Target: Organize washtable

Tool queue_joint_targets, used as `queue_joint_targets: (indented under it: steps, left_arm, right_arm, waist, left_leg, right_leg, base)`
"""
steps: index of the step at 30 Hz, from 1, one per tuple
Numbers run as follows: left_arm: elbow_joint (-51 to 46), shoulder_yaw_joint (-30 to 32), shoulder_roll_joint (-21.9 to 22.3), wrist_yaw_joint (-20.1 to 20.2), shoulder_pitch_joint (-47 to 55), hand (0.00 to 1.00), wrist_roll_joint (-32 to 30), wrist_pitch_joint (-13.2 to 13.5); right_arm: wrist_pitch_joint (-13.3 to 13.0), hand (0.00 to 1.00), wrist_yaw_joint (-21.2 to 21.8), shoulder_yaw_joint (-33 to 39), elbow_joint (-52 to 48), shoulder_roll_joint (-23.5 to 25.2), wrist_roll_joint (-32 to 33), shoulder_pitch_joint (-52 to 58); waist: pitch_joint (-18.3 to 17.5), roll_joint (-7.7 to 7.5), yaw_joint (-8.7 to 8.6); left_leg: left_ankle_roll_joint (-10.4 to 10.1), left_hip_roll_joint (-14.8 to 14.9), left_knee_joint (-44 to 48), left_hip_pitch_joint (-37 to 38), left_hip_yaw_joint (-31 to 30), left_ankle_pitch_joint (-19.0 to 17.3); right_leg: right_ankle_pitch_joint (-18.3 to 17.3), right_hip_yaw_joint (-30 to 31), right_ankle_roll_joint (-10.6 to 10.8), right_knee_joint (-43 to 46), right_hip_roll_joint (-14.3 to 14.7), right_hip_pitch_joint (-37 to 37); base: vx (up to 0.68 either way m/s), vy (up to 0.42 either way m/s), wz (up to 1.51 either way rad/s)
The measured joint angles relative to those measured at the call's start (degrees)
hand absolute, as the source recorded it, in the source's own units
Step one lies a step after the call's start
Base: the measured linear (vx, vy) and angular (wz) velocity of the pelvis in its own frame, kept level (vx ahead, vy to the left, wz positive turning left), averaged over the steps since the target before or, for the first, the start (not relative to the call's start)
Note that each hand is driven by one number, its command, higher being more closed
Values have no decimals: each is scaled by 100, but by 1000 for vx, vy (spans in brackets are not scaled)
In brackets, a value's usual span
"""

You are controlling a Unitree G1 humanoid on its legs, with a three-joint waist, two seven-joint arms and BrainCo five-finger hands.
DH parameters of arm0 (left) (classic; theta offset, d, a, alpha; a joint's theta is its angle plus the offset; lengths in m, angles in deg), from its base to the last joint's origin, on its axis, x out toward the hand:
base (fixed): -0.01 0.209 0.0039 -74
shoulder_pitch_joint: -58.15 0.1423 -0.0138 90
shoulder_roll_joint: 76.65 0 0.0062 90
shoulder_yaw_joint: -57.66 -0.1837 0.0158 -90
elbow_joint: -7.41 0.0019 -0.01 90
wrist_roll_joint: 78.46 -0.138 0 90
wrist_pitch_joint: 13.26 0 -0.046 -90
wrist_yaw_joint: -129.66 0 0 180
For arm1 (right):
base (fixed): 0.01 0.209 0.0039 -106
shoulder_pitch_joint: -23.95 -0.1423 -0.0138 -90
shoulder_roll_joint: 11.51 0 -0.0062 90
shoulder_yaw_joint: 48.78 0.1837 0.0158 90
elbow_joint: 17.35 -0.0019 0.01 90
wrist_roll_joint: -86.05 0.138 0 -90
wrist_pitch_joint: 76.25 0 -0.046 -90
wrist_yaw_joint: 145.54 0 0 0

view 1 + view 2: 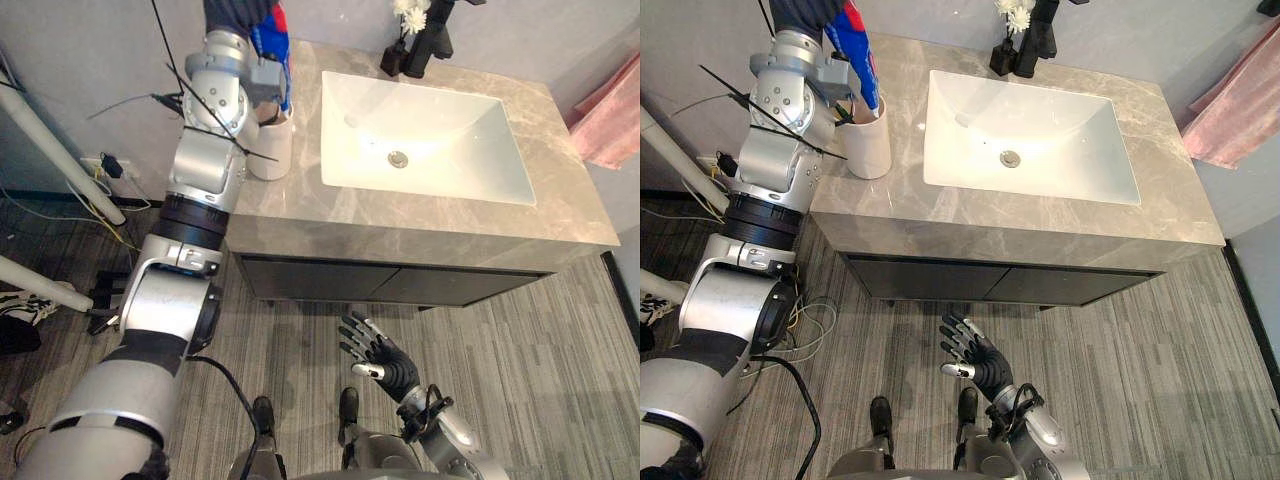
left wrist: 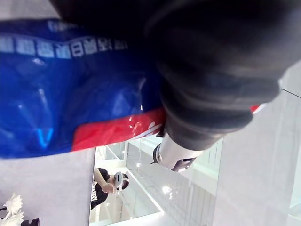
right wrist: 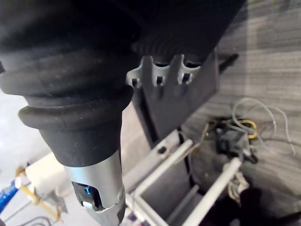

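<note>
A blue and red tube slants up out of a white cup at the left back corner of the grey stone washtable. My left hand is raised right over the cup, against the tube's upper end; the tube lies close along the hand's dark cover. Something dark and thin also stands in the cup. My right hand hangs low in front of the dark cabinet, over the floor, open with spread fingers and holding nothing.
A white sink basin takes up the middle of the top. A black faucet and a dark vase of white flowers stand behind it. A pink towel hangs at the right. White poles and cables lie at the left.
</note>
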Motion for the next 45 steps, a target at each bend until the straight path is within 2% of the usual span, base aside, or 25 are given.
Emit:
queue_joint_targets:
  steps: [15, 23, 37, 45]
  left_arm:
    - [0, 0, -121, -3, -142, 100, 58, 11]
    - [0, 0, -120, 1, -142, 100, 59, 15]
    - [0, 0, -117, -3, -142, 100, 62, 35]
    - [-1, 9, -119, -22, -153, 100, 172, 106]
  right_arm:
    - [-1, 0, 15, 1, 0, -2, 0, 1]
    - [-1, 0, 44, 9, 0, -50, 3, 4]
    - [-16, 0, 96, 36, -10, -66, 6, 29]
    - [-22, 0, 99, 44, -67, -69, 11, 55]
  waist:
    - [13, 19, 0]
    - [109, 84, -1]
    - [240, 73, 4]
    - [311, 6, 7]
  left_leg:
    - [1, -2, 0, -31, -35, 1]
    - [1, -3, -3, -34, -42, 1]
    - [2, -1, 10, -116, -42, 2]
    - [2, 0, 14, -119, -49, 2]
  right_leg:
    - [-1, -36, -1, 0, -1, -12]
    - [-1, -41, -1, 0, -1, -12]
    - [7, -42, -6, 1, 0, -90]
    - [13, -47, -5, 1, -1, -89]
  base:
    - [0, 0, 0]
    - [0, 0, 0]
    - [0, 0, 0]
    - [0, 0, 0]
